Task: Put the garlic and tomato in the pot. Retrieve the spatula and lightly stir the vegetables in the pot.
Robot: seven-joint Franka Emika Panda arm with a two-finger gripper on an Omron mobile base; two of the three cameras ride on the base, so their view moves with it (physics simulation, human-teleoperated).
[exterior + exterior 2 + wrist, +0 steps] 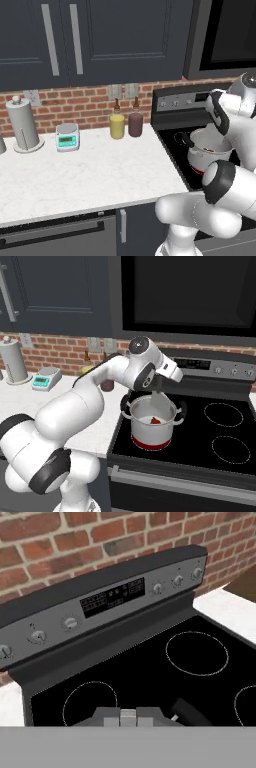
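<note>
Pot sits on the stove's near-left burner, tomato inside it; garlic not discernible. Gripper hangs just above the pot's rim, jaws closed on the spatula. Spatula is in the gripper, its blade reaching down into the pot.

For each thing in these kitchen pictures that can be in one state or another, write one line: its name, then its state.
pot: upright on the stove's front left burner, no lid.
tomato: inside the pot.
gripper: closed around the spatula's handle.
upper cabinets: doors closed.
two bottles: upright, capped, side by side against the brick wall.
paper towel roll: upright on its holder.
</note>
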